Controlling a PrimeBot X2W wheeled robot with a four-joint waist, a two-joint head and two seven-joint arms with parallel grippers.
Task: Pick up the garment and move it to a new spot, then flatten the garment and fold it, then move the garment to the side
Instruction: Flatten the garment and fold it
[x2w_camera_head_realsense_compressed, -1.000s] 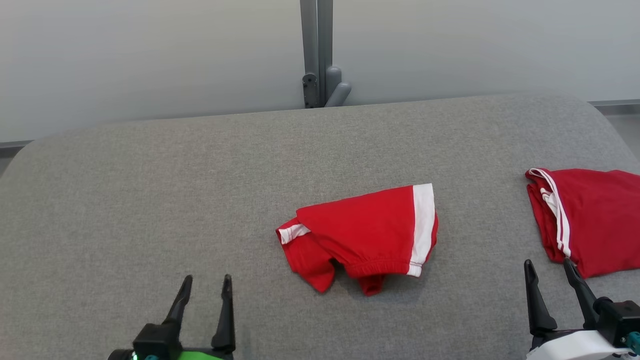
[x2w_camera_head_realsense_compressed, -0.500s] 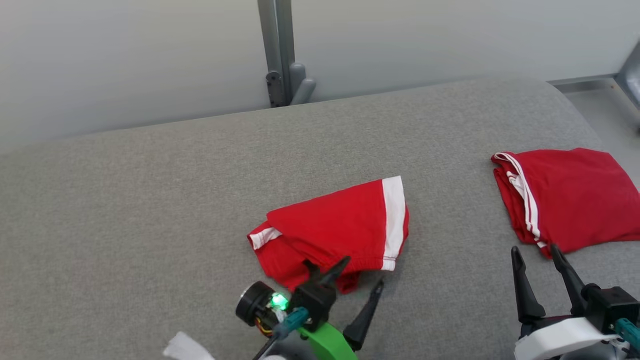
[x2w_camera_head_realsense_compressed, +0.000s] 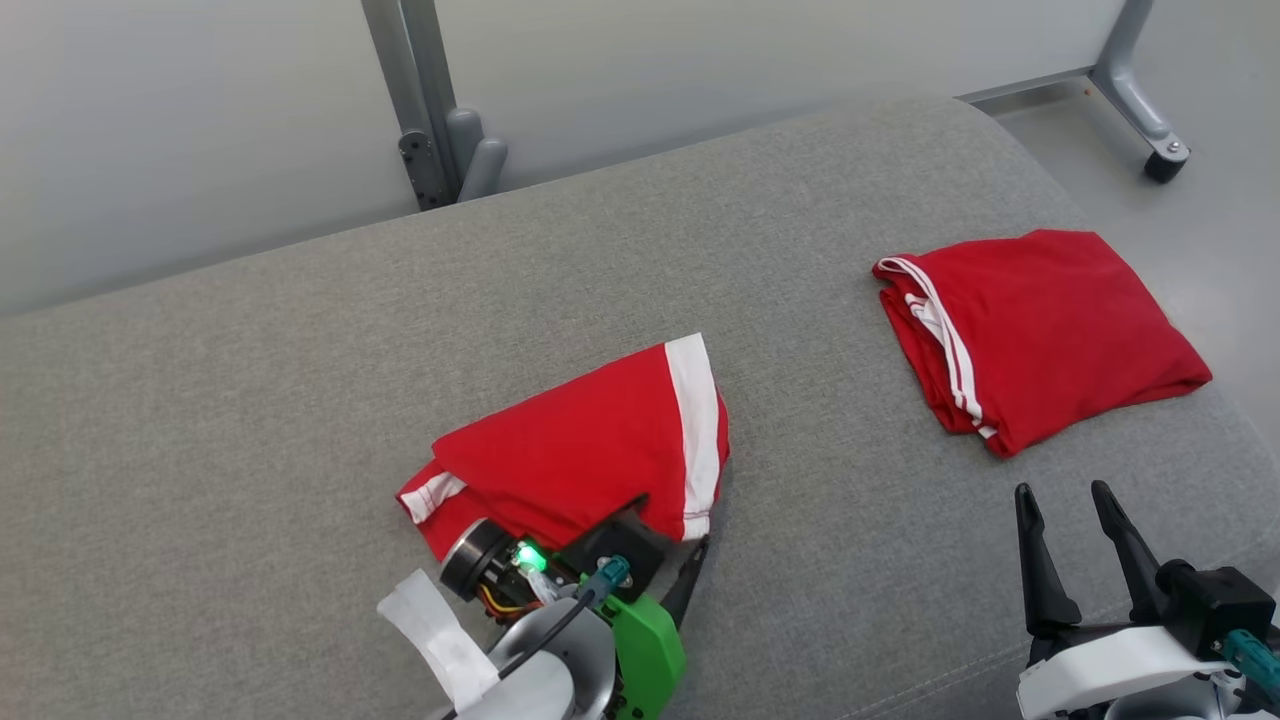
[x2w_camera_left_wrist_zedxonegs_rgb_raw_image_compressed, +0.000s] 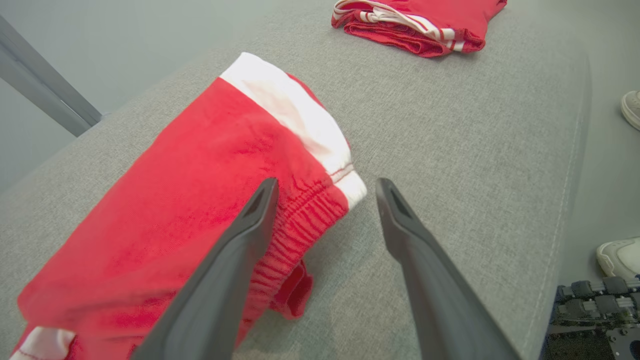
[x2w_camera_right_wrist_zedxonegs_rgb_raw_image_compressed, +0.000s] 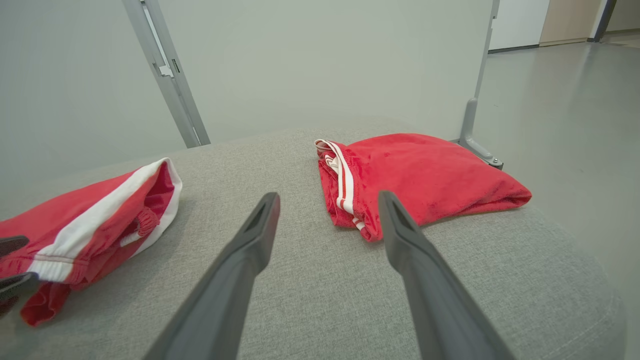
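We are seeing wide bare bench (x2w_camera_head_realsense_compressed: 250, 400) lying open on our left side and beyond the crumpled red garment (x2w_camera_head_realsense_compressed: 590, 450), and an open lane running between it and the folded red garment (x2w_camera_head_realsense_compressed: 1040, 330). Our left tool (x2w_camera_left_wrist_zedxonegs_rgb_raw_image_compressed: 326, 184) is standing spread at the crumpled garment's elastic edge, one finger over the cloth, the other over bare bench. Our right tool (x2w_camera_head_realsense_compressed: 1060, 490) is hovering spread just short of the folded garment. A grey post (x2w_camera_head_realsense_compressed: 415, 100) is rising behind the far edge.
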